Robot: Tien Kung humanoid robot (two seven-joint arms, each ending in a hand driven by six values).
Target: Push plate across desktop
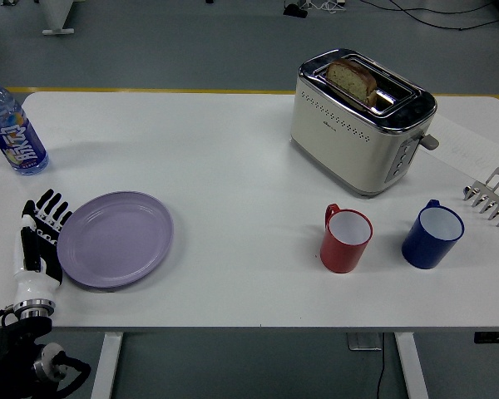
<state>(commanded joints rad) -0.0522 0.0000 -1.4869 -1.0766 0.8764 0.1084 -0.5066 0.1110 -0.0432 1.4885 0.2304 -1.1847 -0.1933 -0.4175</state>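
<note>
— Where do you see the lavender plate (116,238)?
— On the table (233,166), front left. Your left hand (38,243) is touching its left rim, fingers (50,206) straight and spread, holding nothing.

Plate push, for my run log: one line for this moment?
left hand: open, at left rim | purple plate: flat on table | right hand: unseen

white table (233,166), plate (115,238), bottle (13,130), toaster (359,118), red mug (345,239), blue mug (432,235)
</note>
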